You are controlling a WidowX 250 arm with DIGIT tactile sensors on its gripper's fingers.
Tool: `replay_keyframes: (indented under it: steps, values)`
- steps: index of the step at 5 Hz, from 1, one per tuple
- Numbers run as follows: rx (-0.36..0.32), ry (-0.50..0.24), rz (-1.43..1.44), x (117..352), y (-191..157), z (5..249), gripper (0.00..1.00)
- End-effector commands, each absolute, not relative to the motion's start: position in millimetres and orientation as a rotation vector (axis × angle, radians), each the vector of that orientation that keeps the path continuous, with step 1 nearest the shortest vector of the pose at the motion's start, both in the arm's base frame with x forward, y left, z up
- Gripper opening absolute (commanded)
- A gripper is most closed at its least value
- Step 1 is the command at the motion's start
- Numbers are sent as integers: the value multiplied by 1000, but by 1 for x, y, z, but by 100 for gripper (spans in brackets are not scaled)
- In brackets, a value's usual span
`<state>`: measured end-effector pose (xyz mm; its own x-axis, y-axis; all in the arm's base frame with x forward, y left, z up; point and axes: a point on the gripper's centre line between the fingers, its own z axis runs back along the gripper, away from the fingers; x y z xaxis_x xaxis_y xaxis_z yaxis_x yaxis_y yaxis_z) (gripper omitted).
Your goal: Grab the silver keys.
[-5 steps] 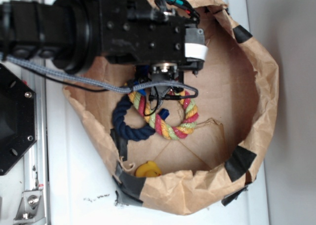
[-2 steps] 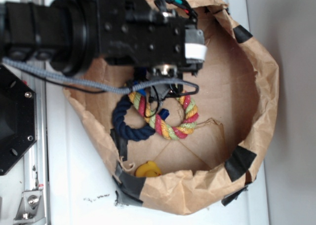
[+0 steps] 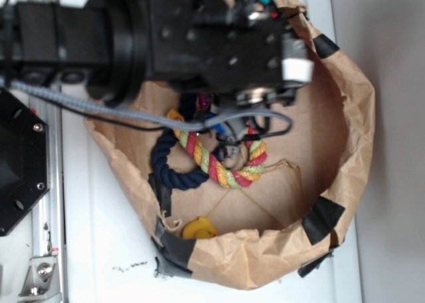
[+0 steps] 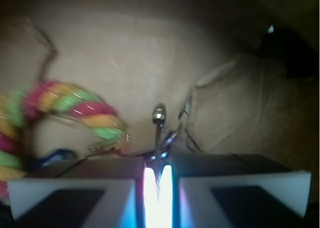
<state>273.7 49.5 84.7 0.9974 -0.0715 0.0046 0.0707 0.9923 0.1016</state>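
Observation:
The silver keys [image 4: 159,124] stick out from between my two fingers, one key pointing away from the camera. From outside, the keys [image 3: 230,151] dangle under the black wrist, over the middle of the multicoloured rope ring [image 3: 211,163]. My gripper [image 4: 158,160] is shut on them with only a narrow bright slit left between the pads; in the exterior view the gripper [image 3: 229,127] hangs inside the brown paper bag [image 3: 358,117]. The rope ring [image 4: 65,102] lies to the left of the fingers.
A navy rope loop [image 3: 166,162] lies left of the coloured ring. A small yellow round piece [image 3: 199,228] sits by the bag's near wall. A grey braided cable [image 3: 119,111] crosses under the arm. A black plate [image 3: 16,163] stands at the left.
The arm has shifted to the right and risen. The keys, earlier hidden under the gripper inside the rope ring, now hang from the shut jaws.

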Motion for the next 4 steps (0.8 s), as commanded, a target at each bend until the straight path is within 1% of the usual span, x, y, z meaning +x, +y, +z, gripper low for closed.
replay_keyframes:
  steps: [1,2,3,4]
  values:
    - [-64,-101,-88,290,7,186,0]
    - [-24,-105,-93,290,1,174,0]
    - [-15,-114,-90,287,1,173,0]
    - [-31,-127,-92,284,4,173,0]
